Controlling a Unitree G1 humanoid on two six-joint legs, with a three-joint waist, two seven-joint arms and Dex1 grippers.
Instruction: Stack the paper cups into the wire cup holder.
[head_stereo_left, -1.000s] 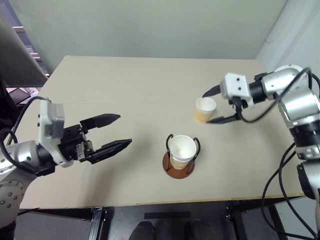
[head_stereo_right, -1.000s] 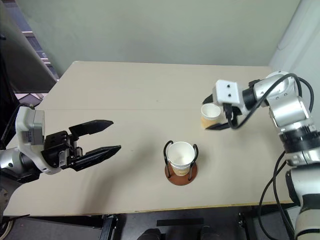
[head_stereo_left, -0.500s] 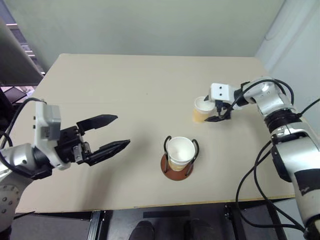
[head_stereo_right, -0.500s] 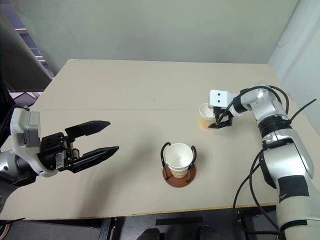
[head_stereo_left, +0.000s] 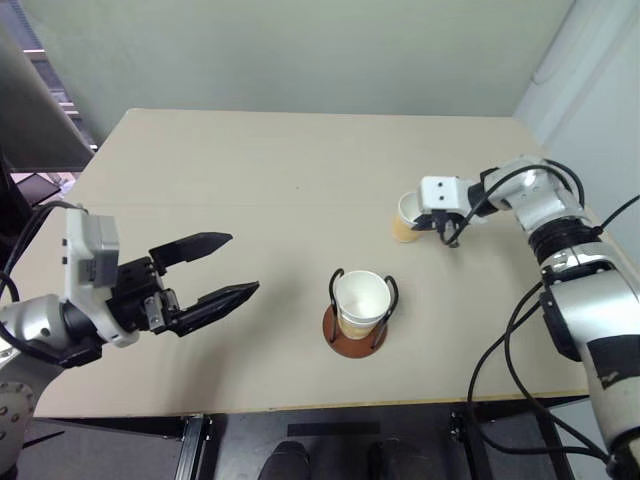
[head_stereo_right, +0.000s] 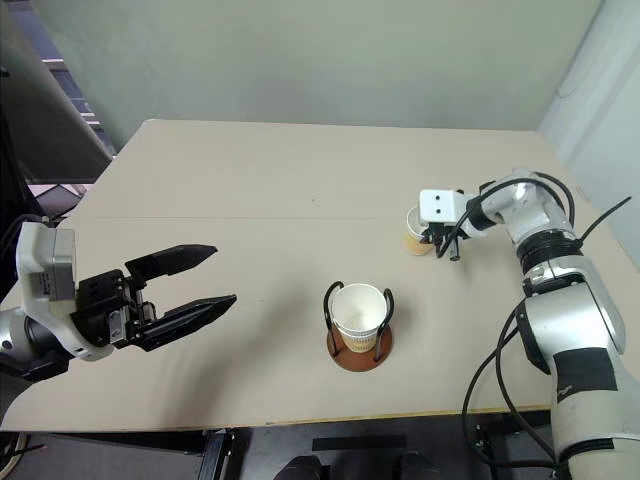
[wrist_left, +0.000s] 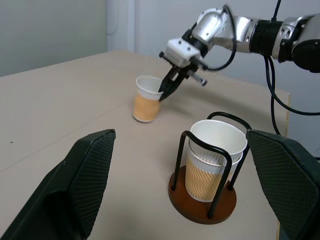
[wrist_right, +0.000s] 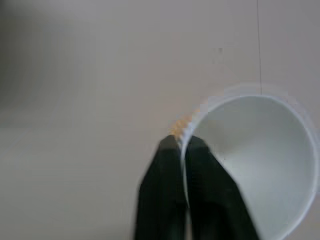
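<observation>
We see our right gripper (wrist_right: 183, 145) pinching the rim of a tan paper cup (head_stereo_left: 406, 218) standing on the beige table (head_stereo_left: 250, 170). Beside it, nested tan cups (head_stereo_left: 361, 302) sit in the black-wire, wooden-based holder (head_stereo_left: 353, 336). Our left gripper (head_stereo_left: 222, 268) hovers wide open.

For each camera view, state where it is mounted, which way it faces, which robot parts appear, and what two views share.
Head stereo pair: on the head, looking down at the table; both arms show.
Left wrist: looks across the wire cup holder to the right end effector; own fingers in view.
Right wrist: looks down on the loose paper cup, own fingers pinching its rim.
Shared: that cup.
</observation>
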